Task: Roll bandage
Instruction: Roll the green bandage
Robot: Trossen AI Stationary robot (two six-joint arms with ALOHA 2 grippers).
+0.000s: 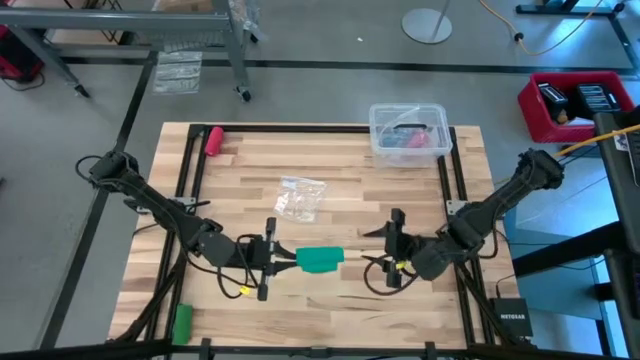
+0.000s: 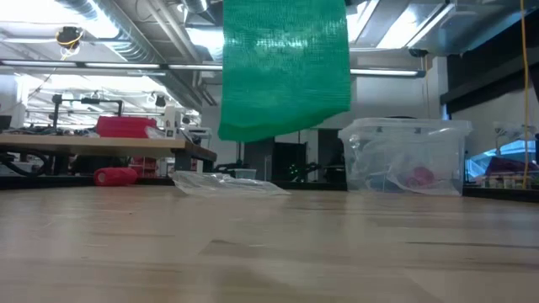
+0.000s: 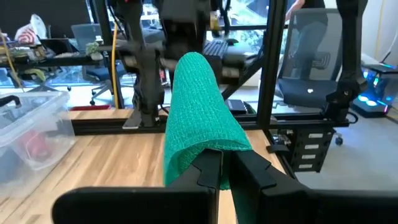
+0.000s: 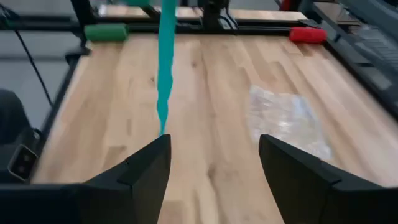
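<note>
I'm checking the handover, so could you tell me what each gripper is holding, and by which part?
The left gripper is shut on one end of the bandage, which hangs above the table. The right gripper is open and holds nothing.

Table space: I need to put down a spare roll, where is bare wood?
Free: the far middle between the red roll and the bin, and the near strip right of the green roll. Crowded: the centre, where the left gripper holds the bandage, the right gripper close by, wrapper behind.

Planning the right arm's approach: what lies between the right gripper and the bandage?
Nothing: in the high view only bare table separates the open right gripper from the bandage, which the left gripper holds shut.
</note>
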